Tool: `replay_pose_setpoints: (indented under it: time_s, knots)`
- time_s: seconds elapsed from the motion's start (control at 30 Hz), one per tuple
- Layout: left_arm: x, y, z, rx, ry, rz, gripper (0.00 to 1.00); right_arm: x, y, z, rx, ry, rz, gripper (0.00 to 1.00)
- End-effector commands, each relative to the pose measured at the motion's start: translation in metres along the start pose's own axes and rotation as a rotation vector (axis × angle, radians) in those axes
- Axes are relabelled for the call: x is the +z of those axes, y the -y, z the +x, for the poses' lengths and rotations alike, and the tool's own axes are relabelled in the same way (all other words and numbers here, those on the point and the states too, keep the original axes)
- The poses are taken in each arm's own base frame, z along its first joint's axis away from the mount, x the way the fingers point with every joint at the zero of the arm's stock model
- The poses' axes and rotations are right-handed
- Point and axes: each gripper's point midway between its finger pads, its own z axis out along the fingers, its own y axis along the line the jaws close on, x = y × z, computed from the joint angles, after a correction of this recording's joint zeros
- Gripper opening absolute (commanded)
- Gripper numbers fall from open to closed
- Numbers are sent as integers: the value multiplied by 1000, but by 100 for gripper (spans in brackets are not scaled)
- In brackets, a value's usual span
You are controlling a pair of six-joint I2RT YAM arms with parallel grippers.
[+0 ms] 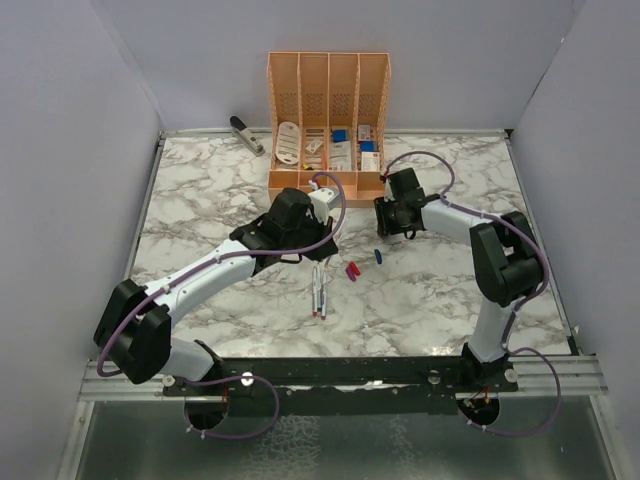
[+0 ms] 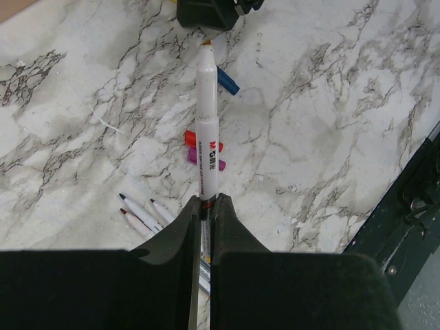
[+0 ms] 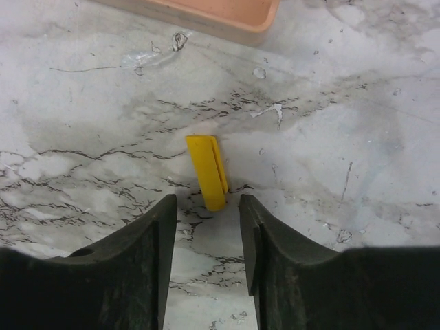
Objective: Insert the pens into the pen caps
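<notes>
At the back: organiser (image 1: 328, 120), stapler (image 1: 246, 134); loose pens (image 1: 318, 290) and caps (image 1: 352, 270) mid-table. Left gripper (image 2: 206, 203) is clamped on a pen (image 2: 207, 130), right gripper (image 3: 207, 203) gapes, yellow cap (image 3: 207, 170) between its jaws.

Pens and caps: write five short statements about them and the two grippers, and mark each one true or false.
1. The left gripper is shut on a pen. True.
2. The right gripper clamps the yellow cap. False: its jaws stand apart, and the cap sits on the table between them.
3. The held pen wears a cap. False: its tip is bare.
4. The blue cap, red cap and purple cap lie loose on the table. True.
5. Spare pens lie loose on the table. True.
</notes>
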Motion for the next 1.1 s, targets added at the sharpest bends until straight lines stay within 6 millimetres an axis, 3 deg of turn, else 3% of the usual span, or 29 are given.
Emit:
replay_pose_setpoints:
  time_s: [0.0, 0.17, 1.07]
  knots:
    - [2, 0, -3, 4, 7, 17, 0, -11, 16, 25, 3, -65, 85, 45]
    - [5, 1, -5, 5, 4, 26, 0, -21, 17, 10, -11, -19, 97, 47]
    - [3, -10, -9, 12, 6, -9, 0, 25, -5, 0, -76, -48, -36, 46]
